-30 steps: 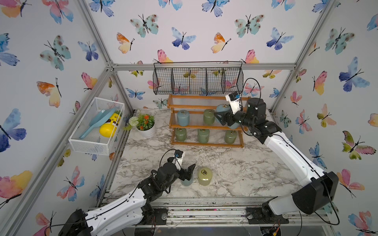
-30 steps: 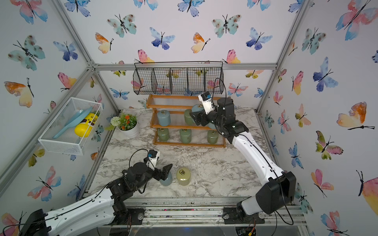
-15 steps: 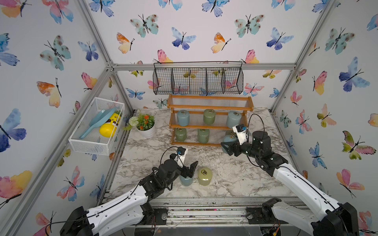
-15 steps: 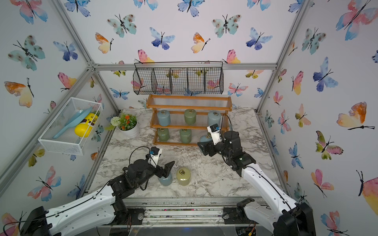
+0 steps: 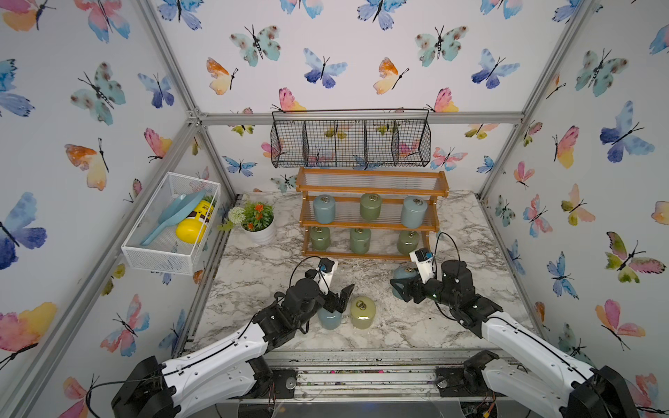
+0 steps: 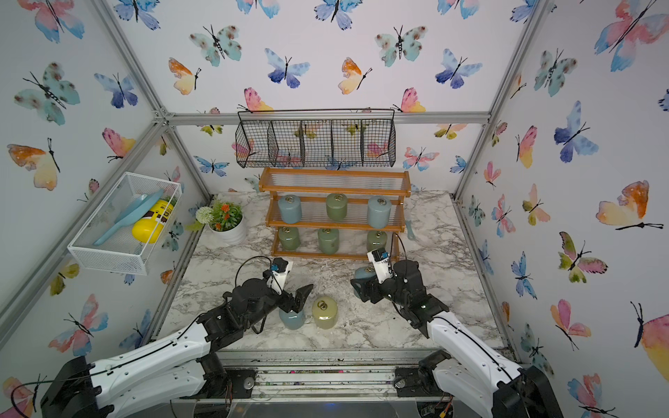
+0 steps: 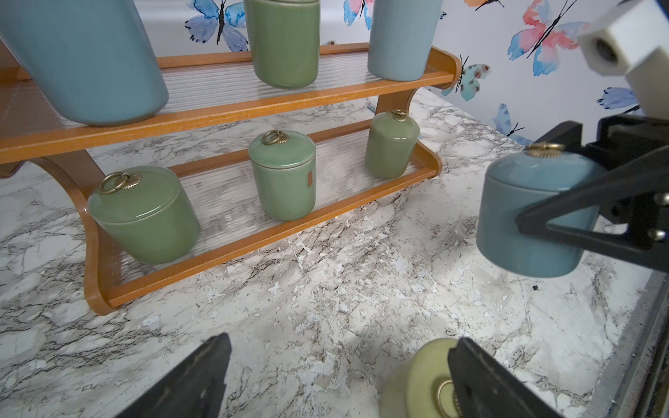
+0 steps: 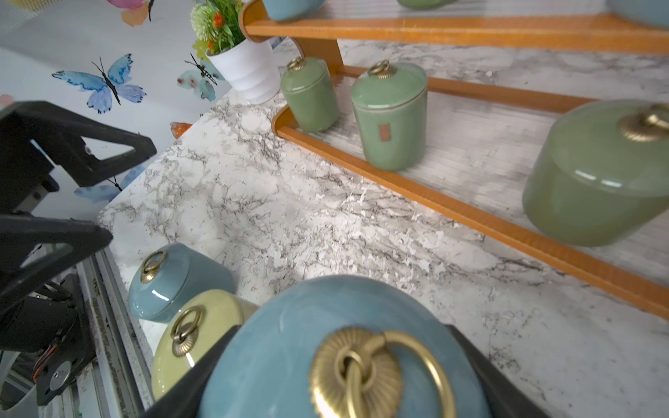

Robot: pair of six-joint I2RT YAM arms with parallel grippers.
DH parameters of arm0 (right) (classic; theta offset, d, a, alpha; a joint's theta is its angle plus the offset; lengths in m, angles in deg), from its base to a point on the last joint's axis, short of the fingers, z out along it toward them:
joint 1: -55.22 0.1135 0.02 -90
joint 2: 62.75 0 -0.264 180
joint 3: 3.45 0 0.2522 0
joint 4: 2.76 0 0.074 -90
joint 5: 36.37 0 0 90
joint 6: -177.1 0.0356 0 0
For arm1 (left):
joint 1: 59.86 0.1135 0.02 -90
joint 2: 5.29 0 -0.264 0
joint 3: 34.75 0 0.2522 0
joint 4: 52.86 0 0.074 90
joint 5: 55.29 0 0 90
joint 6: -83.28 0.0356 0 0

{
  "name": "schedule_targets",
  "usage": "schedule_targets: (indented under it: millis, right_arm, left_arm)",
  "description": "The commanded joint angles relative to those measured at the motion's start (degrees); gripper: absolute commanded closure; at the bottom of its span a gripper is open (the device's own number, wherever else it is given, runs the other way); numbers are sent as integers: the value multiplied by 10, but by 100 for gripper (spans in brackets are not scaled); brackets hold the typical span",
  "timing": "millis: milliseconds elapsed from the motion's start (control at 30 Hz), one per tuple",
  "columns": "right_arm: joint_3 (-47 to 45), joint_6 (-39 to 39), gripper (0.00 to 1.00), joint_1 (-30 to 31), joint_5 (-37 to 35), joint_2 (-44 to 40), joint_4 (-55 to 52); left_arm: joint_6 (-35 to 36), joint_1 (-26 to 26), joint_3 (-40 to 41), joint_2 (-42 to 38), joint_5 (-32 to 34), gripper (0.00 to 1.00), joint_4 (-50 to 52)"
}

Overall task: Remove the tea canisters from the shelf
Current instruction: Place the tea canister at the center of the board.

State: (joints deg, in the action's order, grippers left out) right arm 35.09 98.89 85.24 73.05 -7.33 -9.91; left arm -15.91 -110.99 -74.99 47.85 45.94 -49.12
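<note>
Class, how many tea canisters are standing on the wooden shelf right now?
6 on the shelf. Middle tier: left blue canister, centre green canister, right blue canister. Bottom tier: left green canister, middle green canister, right green canister. None looks hidden.

Orange-brown shelf (image 5: pixel 373 188), sage green canisters (image 5: pixel 360 240), dusty blue canisters (image 5: pixel 324 209), yellow-green canister (image 5: pixel 362 313), grey-veined marble table (image 5: pixel 253 278), butterfly-patterned walls (image 5: pixel 325 47)

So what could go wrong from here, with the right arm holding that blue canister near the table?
1. The right gripper holds the blue canister by its sides; whether it sits flat on the marble tabletop is unclear, so an early release might tip it.
2. The open left gripper hangs higher than the pale yellow-green canister; swinging low could knock it over.
</note>
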Motion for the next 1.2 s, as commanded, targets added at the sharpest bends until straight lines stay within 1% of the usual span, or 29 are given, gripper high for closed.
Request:
schedule_targets:
  millis: [0,333,667,800,967,1167]
  right_arm:
    - [-16,17,35,19,-18,-16,80]
    - [-66,34,35,68,-56,19,125]
    - [-83,56,34,133,-118,106,189]
    - [-88,62,33,140,-141,123,197]
    - [-96,65,29,141,-167,119,187]
    - [-99,70,25,141,-166,121,185]
  left_arm:
    - [4,-1,-16,2,-6,2,-3]
    - [-6,-1,-3,-19,5,2,7]
    - [-4,-1,-9,-11,6,2,10]
    - [-3,-1,-10,-11,6,2,13]
    - [-3,-1,-8,-10,6,2,13]
    - [-5,-1,-6,-8,4,2,10]
